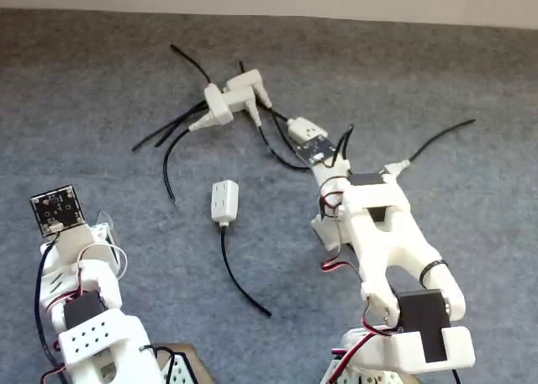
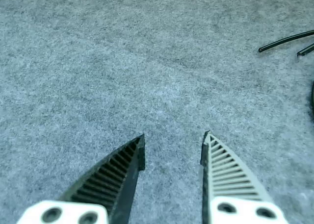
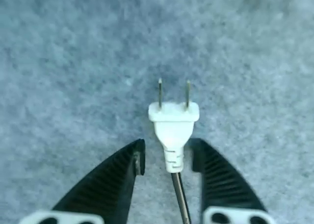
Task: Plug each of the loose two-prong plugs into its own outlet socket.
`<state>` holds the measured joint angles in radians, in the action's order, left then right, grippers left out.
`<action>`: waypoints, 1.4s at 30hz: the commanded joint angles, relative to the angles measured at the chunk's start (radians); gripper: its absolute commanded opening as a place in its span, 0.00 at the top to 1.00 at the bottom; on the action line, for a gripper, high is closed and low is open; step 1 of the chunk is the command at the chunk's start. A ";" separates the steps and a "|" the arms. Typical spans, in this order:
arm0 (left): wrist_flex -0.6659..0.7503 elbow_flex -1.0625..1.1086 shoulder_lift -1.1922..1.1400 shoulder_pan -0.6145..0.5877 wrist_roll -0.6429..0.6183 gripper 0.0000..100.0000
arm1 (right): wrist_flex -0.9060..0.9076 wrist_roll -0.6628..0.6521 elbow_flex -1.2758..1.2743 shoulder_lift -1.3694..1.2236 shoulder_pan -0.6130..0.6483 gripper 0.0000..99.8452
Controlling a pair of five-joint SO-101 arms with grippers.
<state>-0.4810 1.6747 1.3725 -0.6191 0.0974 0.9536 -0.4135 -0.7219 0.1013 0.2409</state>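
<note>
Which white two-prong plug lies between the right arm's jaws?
The lone white two-prong plug whose neck lies between the jaws of the right gripper, prongs pointing away; some of the other white connectors are tangled together farther off.

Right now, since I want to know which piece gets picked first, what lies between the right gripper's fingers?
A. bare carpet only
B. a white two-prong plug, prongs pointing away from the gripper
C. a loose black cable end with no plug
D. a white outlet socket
B: the right wrist view shows the white two-prong plug lying on the grey carpet between the fingers of the right gripper, its prongs pointing away from the gripper.
</note>
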 commanded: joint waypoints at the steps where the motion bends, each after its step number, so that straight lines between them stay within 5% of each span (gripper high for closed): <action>1: 0.012 -0.015 0.013 0.021 0.002 0.80 | 0.007 0.077 0.065 0.033 0.031 0.71; 11: 0.012 -0.007 0.013 0.021 0.003 0.80 | 0.012 0.081 0.079 0.031 0.217 0.70; 34: 0.012 -0.005 0.013 0.021 0.006 0.80 | 0.231 0.150 0.088 0.039 0.208 0.70; 42: 0.012 -0.005 0.013 0.022 0.006 0.80 | 0.226 0.146 0.088 0.039 0.366 0.70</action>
<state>-0.4810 1.6747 1.3725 -0.6191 0.0974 1.1715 -0.2754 -0.6743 0.1013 0.5386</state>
